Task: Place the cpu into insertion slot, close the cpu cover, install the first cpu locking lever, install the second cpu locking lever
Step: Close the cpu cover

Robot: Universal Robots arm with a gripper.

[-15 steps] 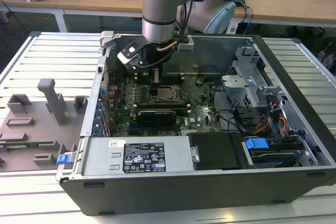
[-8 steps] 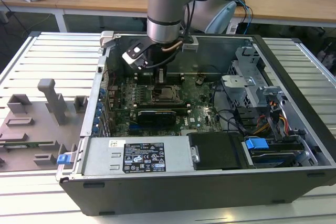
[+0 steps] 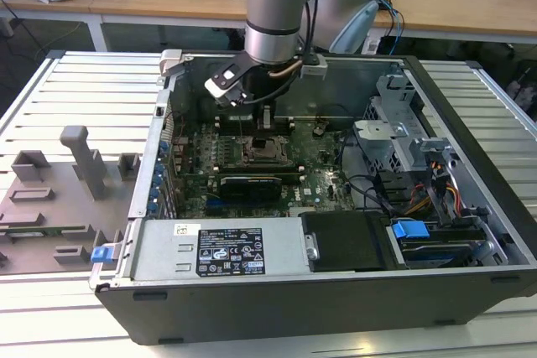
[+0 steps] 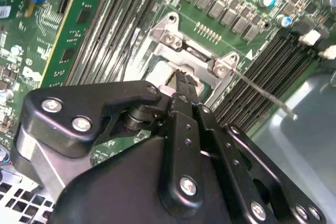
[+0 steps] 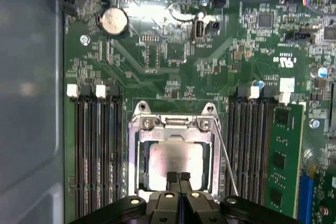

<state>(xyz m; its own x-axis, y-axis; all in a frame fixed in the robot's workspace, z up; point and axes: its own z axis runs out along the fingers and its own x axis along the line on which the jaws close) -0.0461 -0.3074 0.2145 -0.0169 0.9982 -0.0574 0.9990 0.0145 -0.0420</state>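
End effector (image 5: 178, 178): fingers pinched tight together, nothing held. The tips are on or just above the cpu (image 5: 176, 157); contact can't be told. In the second wrist view the same closed tips (image 4: 181, 80) point down at the socket area.

The cpu sits in the insertion slot (image 3: 252, 155), w/ the cpu cover (image 5: 137, 156) lying around it and the chip's grey face showing thru the window. Can't tell if the cover is fully flat. One locking lever (image 5: 227, 161) is a thin wire angling off beside the socket, apparently not hooked. Memory slots (image 5: 97, 145) flank the socket on both sides.

Step in hand, by judgement: closing the cover, levers not yet done. To do it well, push straight down on the frame metal, not the chip face. Keep the cover level so the lever can catch, and keep the tool clear of the lever wire & memory slots.

Arm (image 3: 273, 6) pose in the exterior view: it comes in from the far side w/ the wrist near vertical. The tool points down into the open PC case (image 3: 336, 291), which lies on the slatted worktop (image 3: 84, 90), over the middle of the board.
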